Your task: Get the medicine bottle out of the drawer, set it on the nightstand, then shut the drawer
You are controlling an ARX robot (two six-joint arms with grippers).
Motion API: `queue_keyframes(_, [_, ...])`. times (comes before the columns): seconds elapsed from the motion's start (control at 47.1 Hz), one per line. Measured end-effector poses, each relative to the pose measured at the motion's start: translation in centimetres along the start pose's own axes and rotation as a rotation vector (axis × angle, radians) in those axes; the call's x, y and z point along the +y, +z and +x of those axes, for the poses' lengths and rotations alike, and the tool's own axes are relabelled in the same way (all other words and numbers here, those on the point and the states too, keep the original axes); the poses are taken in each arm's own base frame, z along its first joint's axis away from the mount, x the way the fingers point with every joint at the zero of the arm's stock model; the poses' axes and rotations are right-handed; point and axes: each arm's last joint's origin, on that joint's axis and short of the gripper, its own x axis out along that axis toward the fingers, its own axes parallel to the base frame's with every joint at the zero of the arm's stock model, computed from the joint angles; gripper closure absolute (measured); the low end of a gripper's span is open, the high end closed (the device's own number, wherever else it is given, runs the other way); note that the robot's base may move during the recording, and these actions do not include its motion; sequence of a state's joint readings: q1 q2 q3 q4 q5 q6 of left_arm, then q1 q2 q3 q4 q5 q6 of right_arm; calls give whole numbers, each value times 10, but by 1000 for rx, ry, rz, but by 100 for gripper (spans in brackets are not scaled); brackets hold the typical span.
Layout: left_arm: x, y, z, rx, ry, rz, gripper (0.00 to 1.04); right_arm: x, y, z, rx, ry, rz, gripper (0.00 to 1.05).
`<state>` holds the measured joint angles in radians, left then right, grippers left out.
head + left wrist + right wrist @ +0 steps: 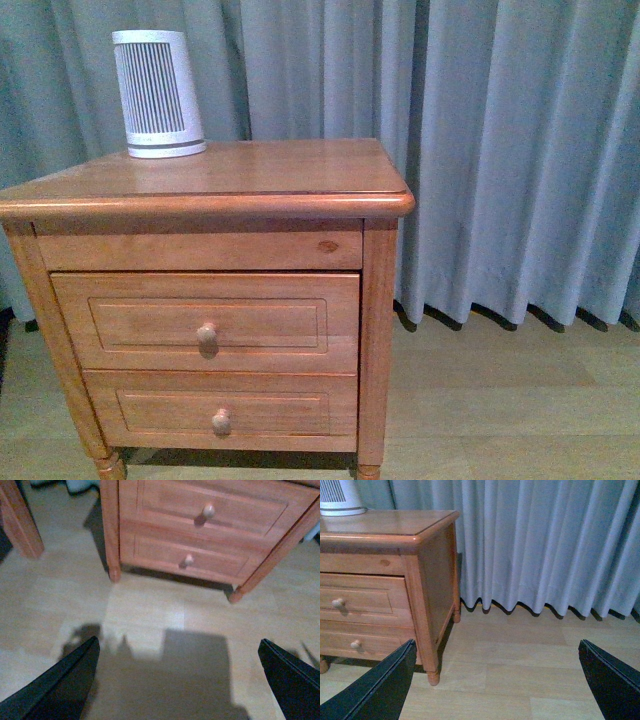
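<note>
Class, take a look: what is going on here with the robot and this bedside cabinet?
Nothing is being handled yet. The honey-brown wooden nightstand stands with both knobbed drawers shut, including the taller upper drawer. A white ribbed cylinder device sits on its top. The left gripper and right gripper are open and empty, away from the cabinet. No medicine bottle is visible.

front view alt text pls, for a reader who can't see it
A wooden nightstand with its upper drawer and lower drawer shut fills the left of the frame. A white ribbed device stands at the back left of its top; grey curtain behind, wood floor below. No arm shows.
</note>
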<state>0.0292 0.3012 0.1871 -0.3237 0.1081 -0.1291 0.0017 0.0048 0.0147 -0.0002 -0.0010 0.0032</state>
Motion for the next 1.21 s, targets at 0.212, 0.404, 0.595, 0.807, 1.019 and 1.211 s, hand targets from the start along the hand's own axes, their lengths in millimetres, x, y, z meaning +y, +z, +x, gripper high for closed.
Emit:
queue_keyframes(0.212, [-17,85,25,-112,-61,0,6,0,0,0,0,0,0,7])
queue_keyframes(0.404, [-36,123,70,-186,-127,35,6,0,0,0,0,0,0,7])
queue_keyframes(0.595, [-53,121,127,-155,-179,55,6,0,0,0,0,0,0,7])
queue_keyframes(0.807, [-62,96,188,-91,-161,64,6,0,0,0,0,0,0,7])
queue_keyframes(1.019, [-63,74,242,-51,-134,61,6,0,0,0,0,0,0,7])
queue_keyframes(1.211, [-70,63,278,-42,-138,68,6,0,0,0,0,0,0,7])
